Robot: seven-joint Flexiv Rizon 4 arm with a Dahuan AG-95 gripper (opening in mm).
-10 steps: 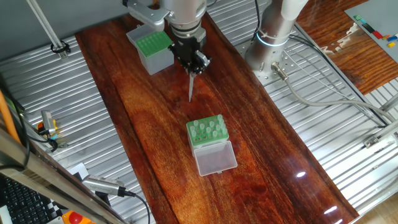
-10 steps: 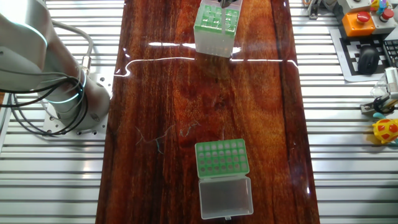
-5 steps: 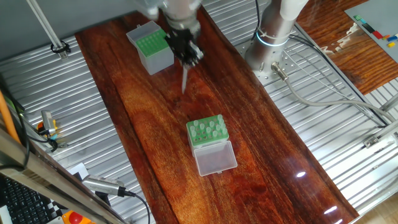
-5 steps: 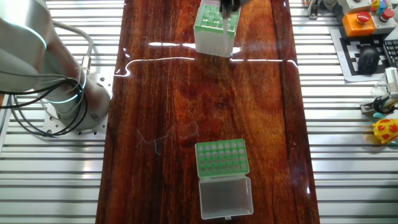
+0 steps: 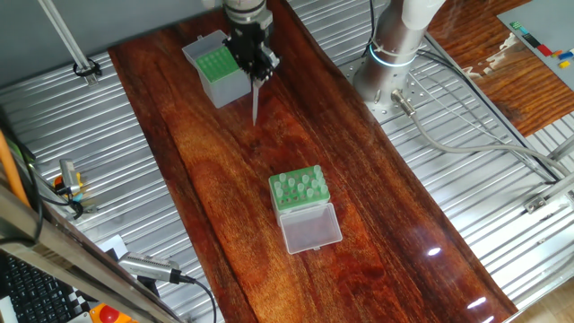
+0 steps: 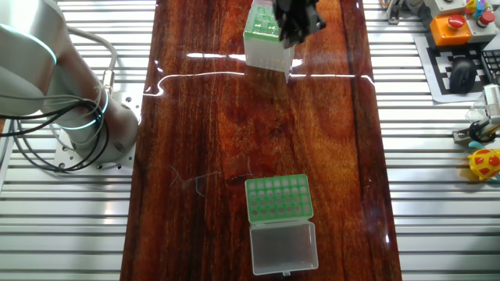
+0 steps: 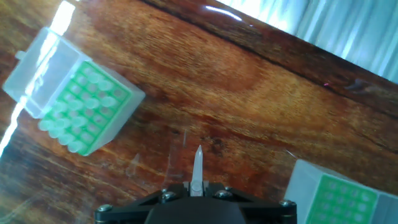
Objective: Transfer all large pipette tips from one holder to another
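Glossy red-brown wooden tabletop (image 5: pixel 215 179) on ribbed metal bench (image 5: pixel 72 135).

Surfaces as I read them from my station:
- Table (image 5: pixel 224 179): dark red-brown wood, varnished and glossy, throwing bright glare streaks.
- Surrounding deck (image 5: pixel 466 206): ribbed bare metal, dull silver sheen.
- Low rack (image 6: pixel 278 197): matt green plastic; its lid (image 6: pixel 283 248) clear, slightly frosted plastic.
- Tall box (image 5: pixel 218 72): whitish translucent plastic walls, green plastic insert.
- Pipette tip (image 5: pixel 256 100): pale translucent plastic, smooth.
- Gripper (image 5: pixel 252 65): matt black.
- Arm base (image 6: pixel 86 129): smooth glossy grey metal.
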